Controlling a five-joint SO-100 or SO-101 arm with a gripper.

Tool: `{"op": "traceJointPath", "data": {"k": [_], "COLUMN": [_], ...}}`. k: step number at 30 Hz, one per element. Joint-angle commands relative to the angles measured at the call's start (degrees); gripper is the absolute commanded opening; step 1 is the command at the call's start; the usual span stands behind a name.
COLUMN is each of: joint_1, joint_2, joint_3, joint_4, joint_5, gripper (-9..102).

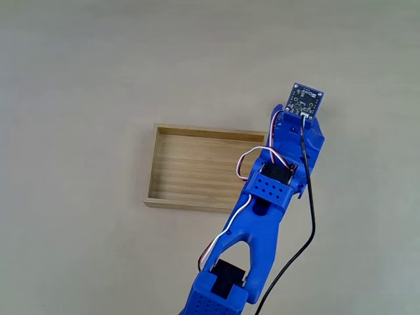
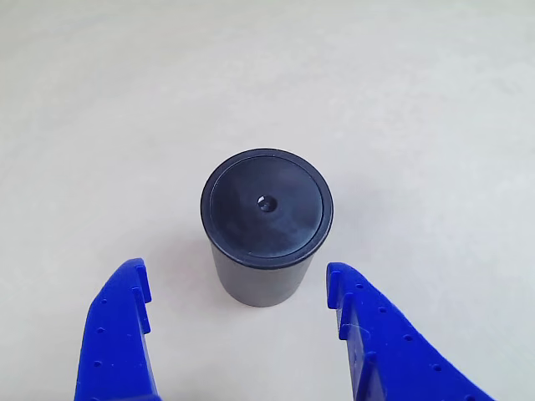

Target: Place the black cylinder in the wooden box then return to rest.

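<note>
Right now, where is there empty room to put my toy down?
The box floor is bare left of the arm. The table is bare above and left of the box. It is crowded where the open gripper flanks the cylinder.

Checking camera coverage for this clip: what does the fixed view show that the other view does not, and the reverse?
Fixed view: the wooden box, lying open with a bare striped floor, and the blue arm with its cables reaching past the box's right end.

Other view: the black cylinder standing upright, with the gripper open and a blue finger on either side, not touching it.

Both share the pale table.
</note>
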State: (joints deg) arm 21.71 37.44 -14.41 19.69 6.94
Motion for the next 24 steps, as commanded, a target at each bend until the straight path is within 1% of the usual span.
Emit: {"op": "traceJointPath", "data": {"k": [1,24], "joint_1": [0.2,1.5], "joint_2": [-1.3,4.7], "joint_3": [-8.9,-16.2], "joint_4": [-2.4,-2.5], "joint_5": [0.2,1.1], "gripper": [32,32]}}
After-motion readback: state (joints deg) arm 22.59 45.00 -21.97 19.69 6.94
